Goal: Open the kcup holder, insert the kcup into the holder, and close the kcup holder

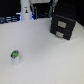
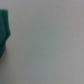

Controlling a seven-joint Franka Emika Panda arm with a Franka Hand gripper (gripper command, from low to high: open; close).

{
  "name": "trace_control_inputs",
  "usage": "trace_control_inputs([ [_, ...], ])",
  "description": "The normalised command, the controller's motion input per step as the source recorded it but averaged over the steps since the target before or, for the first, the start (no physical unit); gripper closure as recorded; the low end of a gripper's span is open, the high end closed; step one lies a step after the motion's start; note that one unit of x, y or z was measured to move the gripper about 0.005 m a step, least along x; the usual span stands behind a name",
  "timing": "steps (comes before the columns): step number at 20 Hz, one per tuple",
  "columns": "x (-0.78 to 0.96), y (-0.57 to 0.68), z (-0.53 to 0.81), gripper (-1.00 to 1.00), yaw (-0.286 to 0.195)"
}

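The kcup (image 1: 15, 55), a tiny white pod with a green top, stands on the white table (image 1: 45, 60) toward the exterior view's left and front. The kcup holder (image 1: 64, 26), a black boxy unit with two recessed front slots, sits at the back on the exterior view's right; both slots look closed. Gripper fingers appear in both views. The wrist view is blurred: pale surface with a teal-green gripper finger at one edge.
A tall white bottle-shaped post (image 1: 25, 11) stands at the back on the exterior view's left. Dark and white equipment (image 1: 41, 5) lines the far edge of the table behind it.
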Motion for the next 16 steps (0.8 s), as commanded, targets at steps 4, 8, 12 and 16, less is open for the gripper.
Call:
trace_control_inputs([
  [4, -0.26, 0.40, 0.17, -1.00, -0.114],
  [8, -0.37, 0.56, 0.18, -1.00, -0.170],
  [12, -0.41, 0.61, 0.07, -1.00, -0.175],
  [16, -0.44, 0.61, 0.01, -1.00, -0.181],
])
